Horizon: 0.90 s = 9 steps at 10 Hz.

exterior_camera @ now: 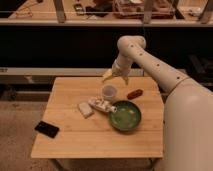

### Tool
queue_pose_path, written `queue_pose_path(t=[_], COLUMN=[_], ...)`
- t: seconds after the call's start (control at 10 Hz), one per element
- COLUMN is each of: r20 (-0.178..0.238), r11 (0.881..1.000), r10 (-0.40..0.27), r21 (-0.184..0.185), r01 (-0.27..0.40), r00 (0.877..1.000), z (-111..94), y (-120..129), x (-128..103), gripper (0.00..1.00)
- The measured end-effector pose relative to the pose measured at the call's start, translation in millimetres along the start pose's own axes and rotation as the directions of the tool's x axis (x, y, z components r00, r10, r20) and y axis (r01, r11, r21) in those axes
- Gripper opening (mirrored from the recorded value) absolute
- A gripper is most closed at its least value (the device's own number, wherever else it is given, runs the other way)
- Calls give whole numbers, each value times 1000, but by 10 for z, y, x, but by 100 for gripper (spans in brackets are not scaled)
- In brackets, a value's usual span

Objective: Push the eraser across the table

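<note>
The eraser [46, 129], a flat black slab, lies at the left front edge of the light wooden table [70, 142]. My gripper [114, 76] hangs above the table's far edge, over a small translucent cup [109, 91], far from the eraser on the opposite side. My white arm reaches in from the right.
A green bowl [125, 115] sits right of centre. A small white block [85, 109] and a white oblong object [102, 105] lie beside it. A reddish-brown oblong piece [134, 94] lies near the far right. A dark shelf unit [60, 45] stands behind the table.
</note>
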Motion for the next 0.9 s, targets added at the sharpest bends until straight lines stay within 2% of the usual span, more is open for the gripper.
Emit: queue_pose_path(t=[0.4, 0.6, 0.7, 0.8, 0.9], r20=[-2, -60, -109, -164, -217], r11=[1000, 996, 982, 953, 918], r10=[-2, -89, -177, -279, -364], r21=[-1, 21, 43, 69, 85], r01=[2, 91, 183, 294, 389], r00=[1000, 994, 978, 946, 906], z=[-6, -113, -186, -252, -312], y=[-4, -293, -624, -1055, -1413], x=[5, 95, 130, 108, 49], gripper=[80, 80, 80, 80, 80])
